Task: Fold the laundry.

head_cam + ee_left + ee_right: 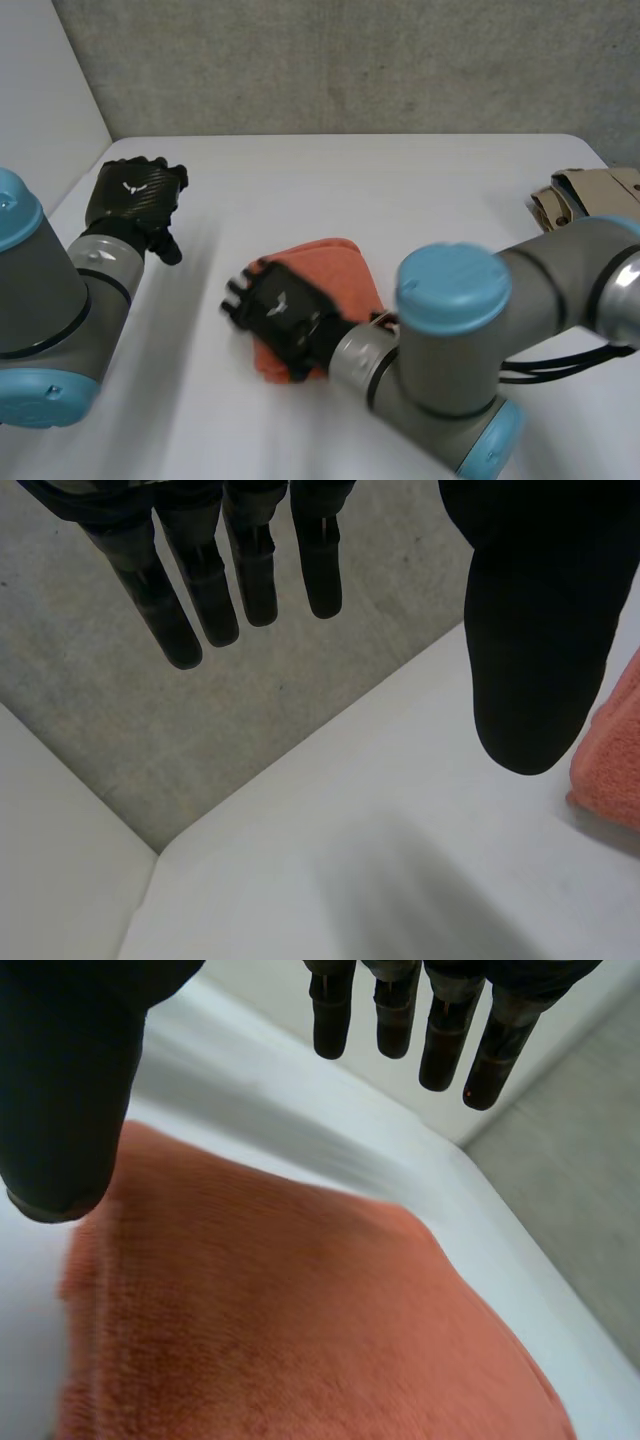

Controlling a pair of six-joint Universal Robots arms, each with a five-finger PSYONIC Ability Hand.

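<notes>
- The orange towel [338,262] sits around the middle of the white tabletop [420,185], doubled up into a thick little packet. The right wrist view shows stacked layers along the towel edge nearest the thumb, so I'd guess the folding on this one is mostly done.
- The right robot hand [285,315] is over the near-left part of the towel, palm down. Its fingers [440,1035] are straight and spread, and the thumb is off to the side by that layered edge. Nothing is pinched, so it's released. I can't tell if the palm actually touches the cloth. My guess is it's held flat like that to pat or press the packet down so the layers don't spring open.
- The left robot hand [132,195] is well apart from the towel, up off the tabletop at its left side. Its fingers [210,590] are straight, the thumb is apart from them, and it's holding nothing. In its own wrist view a bit of the towel peeks in just beside the thumb. It's on the move, not parked there.
- Over at the far right edge of the tabletop there's a tan thing [590,195]. It could be cardboard or another folded piece, honestly can't tell. It's well apart from both hands.
</notes>
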